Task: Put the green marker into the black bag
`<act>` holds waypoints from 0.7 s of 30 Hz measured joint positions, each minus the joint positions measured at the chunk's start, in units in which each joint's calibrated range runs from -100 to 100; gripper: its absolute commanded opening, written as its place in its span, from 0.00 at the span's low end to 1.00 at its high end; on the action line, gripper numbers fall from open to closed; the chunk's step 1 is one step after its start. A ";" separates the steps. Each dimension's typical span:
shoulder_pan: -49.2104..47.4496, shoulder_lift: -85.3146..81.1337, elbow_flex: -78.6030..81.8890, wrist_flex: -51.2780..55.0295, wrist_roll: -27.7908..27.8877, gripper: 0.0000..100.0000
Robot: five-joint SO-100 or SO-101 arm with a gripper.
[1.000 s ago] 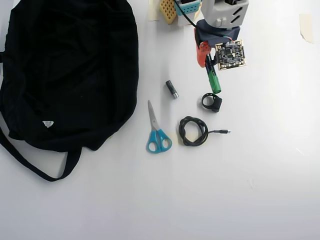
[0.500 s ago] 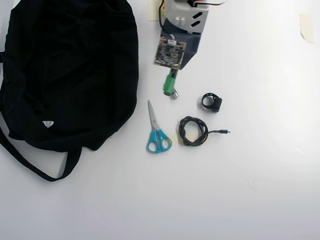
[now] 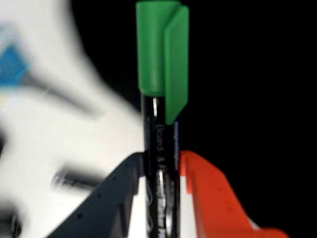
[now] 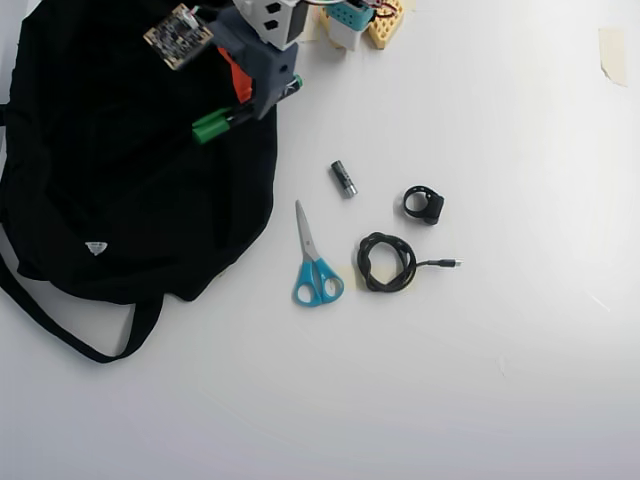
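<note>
In the wrist view the claw (image 3: 161, 173) is clamped on the green marker (image 3: 161, 89), one dark finger and one orange finger (image 3: 208, 193) pressing its black barrel, cap pointing away over blackness. From overhead, the marker (image 4: 215, 125) hangs above the upper right part of the black bag (image 4: 120, 180), which lies on the white desk (image 4: 480, 380). Farther right on the desk lie blue-handled scissors (image 4: 315, 262), a short grey cylinder (image 4: 343, 178) and a coiled cable (image 4: 388, 262).
</note>
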 measured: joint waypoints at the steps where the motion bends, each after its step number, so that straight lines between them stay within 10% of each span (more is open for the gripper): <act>1: 1.76 0.00 0.00 -0.52 -0.24 0.02; 15: 25.79 36.61 -19.58 -15.71 1.12 0.02; 21: 27.19 36.61 -19.58 -15.71 1.47 0.23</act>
